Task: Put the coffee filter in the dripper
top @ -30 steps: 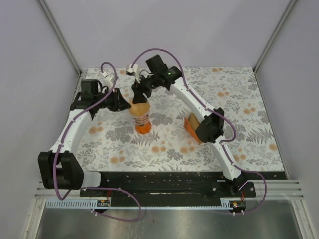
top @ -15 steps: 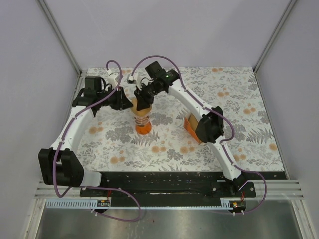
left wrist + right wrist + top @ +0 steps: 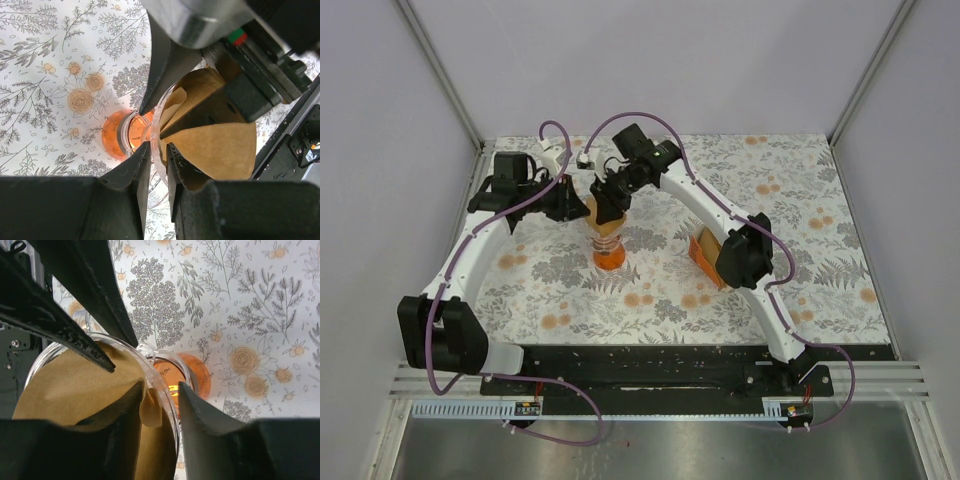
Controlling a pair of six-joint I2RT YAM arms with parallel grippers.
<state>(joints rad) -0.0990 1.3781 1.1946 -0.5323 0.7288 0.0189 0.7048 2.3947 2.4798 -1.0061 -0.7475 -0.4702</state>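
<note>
The dripper [image 3: 610, 256] stands upright at the table's centre-left, a clear funnel on an orange base. The light-brown coffee filter [image 3: 590, 209] sits inside the funnel, spread open in the left wrist view [image 3: 215, 145] and the right wrist view [image 3: 65, 385]. My left gripper [image 3: 575, 204] [image 3: 157, 146] is shut on the dripper's clear rim, one finger outside and one inside against the filter. My right gripper [image 3: 609, 207] [image 3: 161, 386] straddles the opposite rim, one finger inside the filter and one outside the glass, with a gap between them. The orange base shows below both grippers [image 3: 117, 136] [image 3: 197, 372].
The orange wedge-shaped holder [image 3: 701, 255] with its brown papers stands right of centre, partly behind the right arm's elbow. The floral tablecloth [image 3: 800, 200] covers the table. Metal frame posts [image 3: 440, 70] rise at the back corners.
My right gripper has come down onto the dripper's top and now covers most of the filter. My left gripper has shifted slightly toward the dripper. The dripper has stayed in place.
</note>
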